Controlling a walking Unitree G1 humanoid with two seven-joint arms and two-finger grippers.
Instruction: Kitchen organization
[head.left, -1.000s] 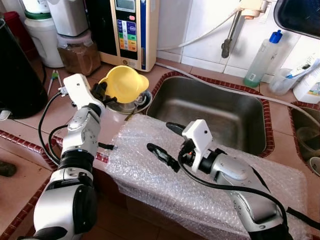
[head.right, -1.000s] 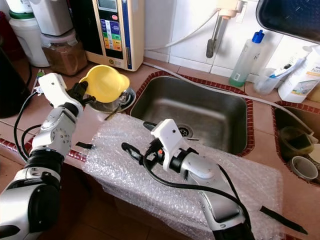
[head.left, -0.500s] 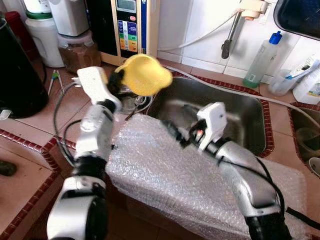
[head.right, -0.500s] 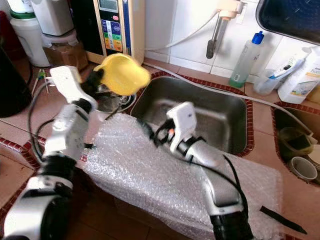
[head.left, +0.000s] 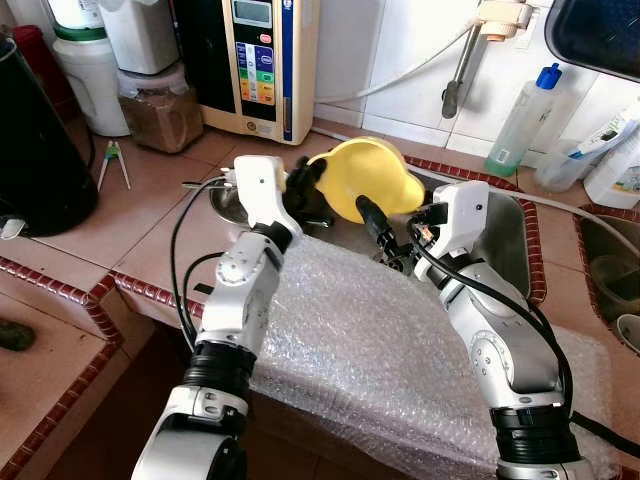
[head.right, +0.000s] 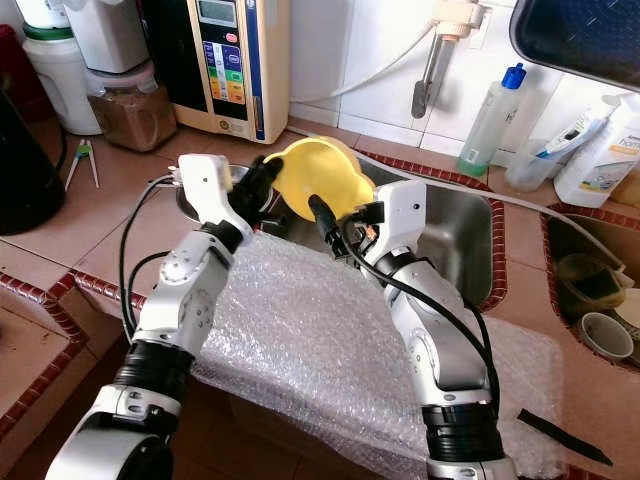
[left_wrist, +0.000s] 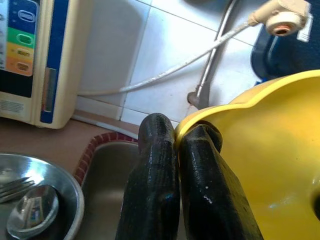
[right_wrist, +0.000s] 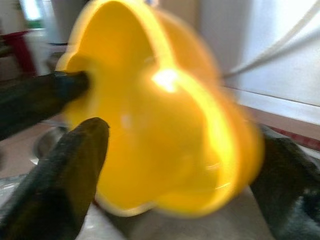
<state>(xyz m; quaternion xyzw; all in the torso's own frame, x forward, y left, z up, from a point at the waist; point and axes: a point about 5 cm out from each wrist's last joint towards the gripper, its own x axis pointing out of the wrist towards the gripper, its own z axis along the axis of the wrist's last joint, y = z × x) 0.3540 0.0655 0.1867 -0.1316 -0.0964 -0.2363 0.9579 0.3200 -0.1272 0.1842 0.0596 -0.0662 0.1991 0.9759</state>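
A yellow plastic funnel-shaped scoop (head.left: 375, 178) hangs in the air over the near left corner of the steel sink (head.left: 505, 235). My left gripper (head.left: 305, 180) is shut on its rim, and the left wrist view has both black fingers (left_wrist: 157, 165) pinching the yellow edge (left_wrist: 260, 165). From the right, my right gripper (head.left: 385, 215) stands open with one finger (right_wrist: 60, 170) on each side of the scoop (right_wrist: 160, 120). I cannot tell whether those fingers touch it.
Bubble wrap (head.left: 360, 340) covers the counter's front edge below both arms. A steel bowl (left_wrist: 70, 190) with a fork and spoon sits left of the sink. A water purifier (head.left: 260, 60), a black kettle (head.left: 30, 130) and a soap bottle (head.left: 525, 115) line the back.
My left arm carried the yellow scoop rightwards from above the steel bowl to the sink's corner. My right gripper rose off the bubble wrap and came up around the scoop.
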